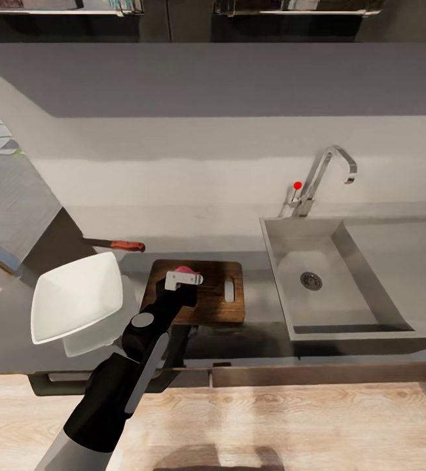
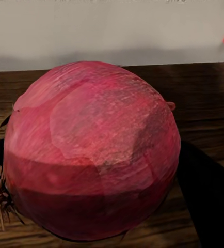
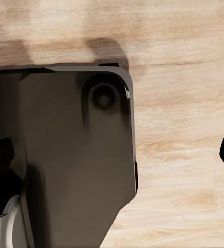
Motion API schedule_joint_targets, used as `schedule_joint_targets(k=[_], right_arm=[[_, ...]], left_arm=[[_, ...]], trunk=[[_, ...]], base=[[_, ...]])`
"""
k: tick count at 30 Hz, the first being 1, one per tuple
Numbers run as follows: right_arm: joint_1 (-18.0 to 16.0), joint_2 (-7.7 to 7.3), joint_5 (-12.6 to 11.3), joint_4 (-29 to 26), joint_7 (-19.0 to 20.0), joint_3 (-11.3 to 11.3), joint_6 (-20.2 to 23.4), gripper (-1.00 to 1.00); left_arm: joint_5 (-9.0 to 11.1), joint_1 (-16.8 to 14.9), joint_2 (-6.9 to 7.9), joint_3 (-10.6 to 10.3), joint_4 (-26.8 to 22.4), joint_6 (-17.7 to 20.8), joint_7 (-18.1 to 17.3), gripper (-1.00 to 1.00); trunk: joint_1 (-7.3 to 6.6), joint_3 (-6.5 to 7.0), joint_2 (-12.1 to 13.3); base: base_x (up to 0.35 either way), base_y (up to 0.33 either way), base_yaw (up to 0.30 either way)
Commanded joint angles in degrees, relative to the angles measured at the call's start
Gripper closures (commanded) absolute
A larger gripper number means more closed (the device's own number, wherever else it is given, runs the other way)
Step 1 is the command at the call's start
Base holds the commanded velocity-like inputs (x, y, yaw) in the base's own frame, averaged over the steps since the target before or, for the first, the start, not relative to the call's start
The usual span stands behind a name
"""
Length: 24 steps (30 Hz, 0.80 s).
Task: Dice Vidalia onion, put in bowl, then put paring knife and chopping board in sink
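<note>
The Vidalia onion (image 2: 91, 150), pinkish-red with papery skin, sits on the chopping board (image 1: 222, 311); the left gripper (image 1: 184, 275) seems clenched around it, fingers dark beside it.

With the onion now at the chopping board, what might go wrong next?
1. The round Vidalia onion may roll off the chopping board when the left gripper releases it.
2. The paring knife lies behind the bowl, so reaching for it might knock the bowl.
</note>
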Motion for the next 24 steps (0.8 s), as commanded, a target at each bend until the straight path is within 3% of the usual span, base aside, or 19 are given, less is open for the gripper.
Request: schedule_joint_targets(k=[1, 13, 24], right_arm=[[-0.02, 0.04, 0.24, -0.03, 0.40, -0.49, -0.18, -1.00], [-0.02, 0.04, 0.24, -0.03, 0.40, -0.49, -0.16, -1.00], [-0.02, 0.04, 0.24, -0.03, 0.40, -0.49, -0.16, -1.00]], left_arm=[[0.60, -0.05, 0.01, -0.08, -0.09, 0.23, 0.53, 1.00], [0.56, -0.05, 0.01, -0.08, -0.21, 0.23, 0.58, 1.00], [0.62, -0.05, 0.01, -0.08, -0.08, 0.23, 0.59, 1.00]], trunk=[[0.03, 0.01, -0.09], [0.03, 1.07, -0.09], [0.03, 1.26, -0.09]], base=[[0.000, 0.000, 0.000], [0.000, 0.000, 0.000], [-0.043, 0.000, 0.000]])
